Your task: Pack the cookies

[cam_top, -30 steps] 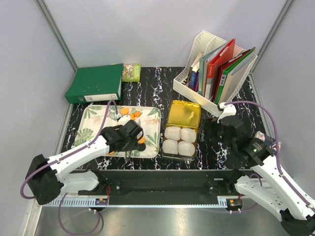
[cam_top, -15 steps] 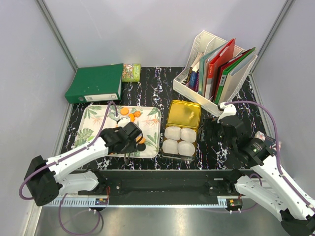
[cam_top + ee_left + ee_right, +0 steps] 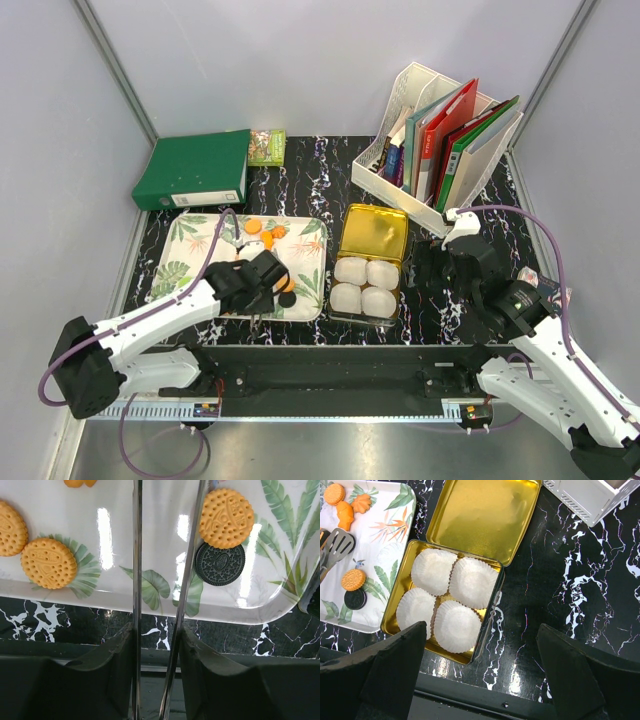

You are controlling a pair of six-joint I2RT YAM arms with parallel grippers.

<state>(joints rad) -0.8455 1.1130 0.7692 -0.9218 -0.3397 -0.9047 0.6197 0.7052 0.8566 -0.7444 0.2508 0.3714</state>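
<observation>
Black marbled table [image 3: 330,160] filled the grey-walled booth, with a white file rack [image 3: 400,110] and a green binder [image 3: 195,170] along its far side. Nearer the arms lay a leaf-printed tray [image 3: 185,240] and, just to its right, an open gold tin [image 3: 480,515] holding four white paper cups [image 3: 472,582], none with anything in it.

All the cookies [image 3: 353,579] were on the tray, none packed yet. The right gripper [image 3: 481,629] hung spread wide above the table just right of the tin, gripping nothing. The left gripper [image 3: 156,632] was pressed onto metal tongs [image 3: 136,555], whose two arms stood slightly apart over the tray.

Trouble seemed likeliest at the pickup. An orange cookie [image 3: 226,518] touched a black cookie [image 3: 220,563] just right of the tongs, so a pinch could catch both or flick one over the tray's low rim. Flat discs would probably skid on that glossy surface. The thin tongs might twist in the grip. With nothing steadying the tin, a clumsy drop could shift the light cups.
</observation>
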